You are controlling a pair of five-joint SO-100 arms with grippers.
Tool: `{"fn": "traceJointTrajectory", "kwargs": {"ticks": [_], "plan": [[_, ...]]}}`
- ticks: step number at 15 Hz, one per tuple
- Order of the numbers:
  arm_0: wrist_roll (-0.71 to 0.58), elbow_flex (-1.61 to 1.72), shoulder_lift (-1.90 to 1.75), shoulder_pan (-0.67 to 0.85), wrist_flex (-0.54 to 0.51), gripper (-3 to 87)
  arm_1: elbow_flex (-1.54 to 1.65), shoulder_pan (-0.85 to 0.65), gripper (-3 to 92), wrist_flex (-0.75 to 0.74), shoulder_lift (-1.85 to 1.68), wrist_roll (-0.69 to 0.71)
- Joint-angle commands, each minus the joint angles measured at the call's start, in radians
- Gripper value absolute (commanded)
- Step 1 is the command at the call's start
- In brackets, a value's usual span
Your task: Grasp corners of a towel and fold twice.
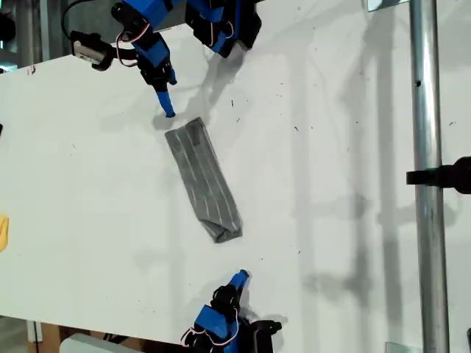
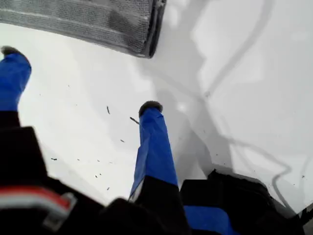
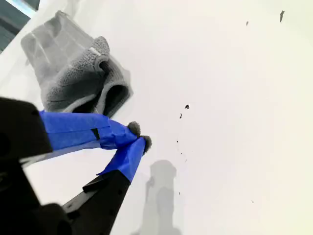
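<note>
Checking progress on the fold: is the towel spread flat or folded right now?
Folded. The towel lies as a narrow strip on the table, with doubled layers showing at its end.

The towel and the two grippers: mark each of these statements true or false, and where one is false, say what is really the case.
1. The towel lies folded into a long narrow strip on the white table. True.
2. My first gripper is clamped on a corner of the towel. False: its jaws stand open over bare table, apart from the towel's edge.
3. My second gripper is shut with nothing between its fingertips. True.
4. The towel is bright red. False: it is grey with thin pale stripes.
5. In the exterior view one arm stands at each end of the towel. True.
</note>
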State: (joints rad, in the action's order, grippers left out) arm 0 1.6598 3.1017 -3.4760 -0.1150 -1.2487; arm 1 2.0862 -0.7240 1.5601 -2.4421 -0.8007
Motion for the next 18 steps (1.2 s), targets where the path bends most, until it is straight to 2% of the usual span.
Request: {"fn": "traceJointTrajectory", "kwargs": {"ticks": [1,3,6,9,13,18], "plan": [[0.055,0.018,-0.005,0.002,-0.031,-2.6,-0.038,0.003,46.8,-0.060,0.041,0.078],[0.044,0.018,-0.005,0.020,-0.043,-2.6,0.008,-0.032,47.9,-0.178,0.156,0.204],[0.026,0.018,-0.005,0.044,-0.043,-2.6,0.074,-0.101,48.7,-0.456,0.462,0.353],[0.026,0.018,-0.005,0.043,-0.044,-2.6,0.032,-0.121,50.5,-0.617,0.772,0.379],[0.018,0.018,-0.005,0.057,-0.044,-2.6,-0.144,-0.003,48.5,-0.581,0.950,0.367],[0.012,0.018,-0.005,0.063,-0.044,-2.6,-0.325,0.170,48.9,-0.574,1.088,0.278]]}}
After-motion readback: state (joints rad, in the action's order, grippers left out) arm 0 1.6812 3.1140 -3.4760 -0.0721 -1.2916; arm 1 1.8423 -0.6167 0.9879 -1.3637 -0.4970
